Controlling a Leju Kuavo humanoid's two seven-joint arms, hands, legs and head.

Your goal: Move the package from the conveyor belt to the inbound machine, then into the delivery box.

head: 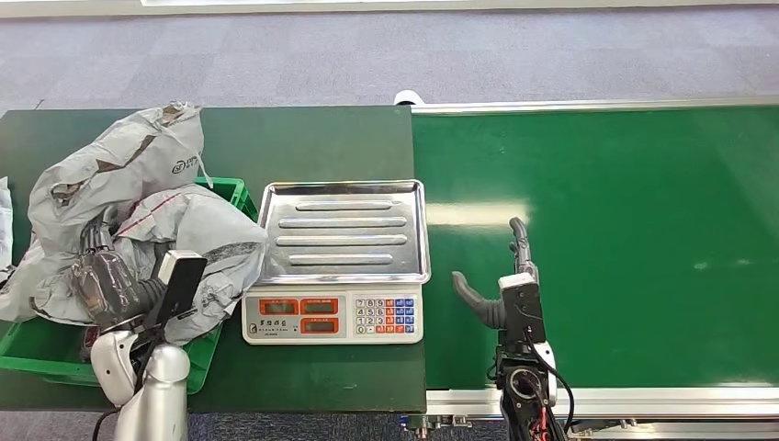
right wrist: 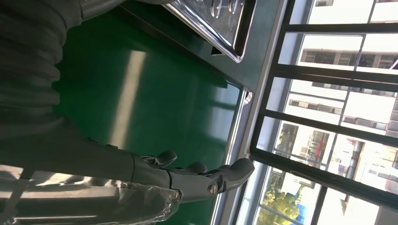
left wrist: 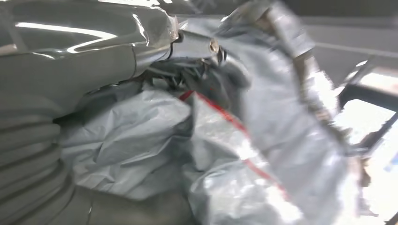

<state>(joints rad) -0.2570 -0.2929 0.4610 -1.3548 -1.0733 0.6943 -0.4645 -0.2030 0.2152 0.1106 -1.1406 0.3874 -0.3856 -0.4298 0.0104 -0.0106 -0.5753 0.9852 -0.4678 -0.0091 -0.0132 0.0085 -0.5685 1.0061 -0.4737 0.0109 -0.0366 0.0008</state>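
A: Where is the package?

B: At the left of the head view. A grey poly-mailer package [head: 188,241] with a red strip lies on the heap in the green delivery box [head: 37,354], with a larger grey mailer [head: 115,170] piled behind it toward the upper left.

A: And the left hand?

B: The left hand [head: 106,280] sits low left in the frame, pressed against the heap. In the left wrist view the grey plastic [left wrist: 141,140] crowds right up to the hand's cover, and the picture is blurred. I cannot tell whether the fingers grip the package or lie loose on it.

A: The scale?

B: The weighing scale [head: 335,317] stands at the centre on the dark green counter [head: 312,138], just beside the box; its steel tray [head: 344,230] carries nothing.

A: The right hand?

B: The right hand [head: 501,276] is over the green conveyor belt [head: 625,230], lower centre-right, thumb out to the left and fingers stretched forward, apart, holding nothing. The right wrist view shows the same extended fingers [right wrist: 230,173] above the belt.
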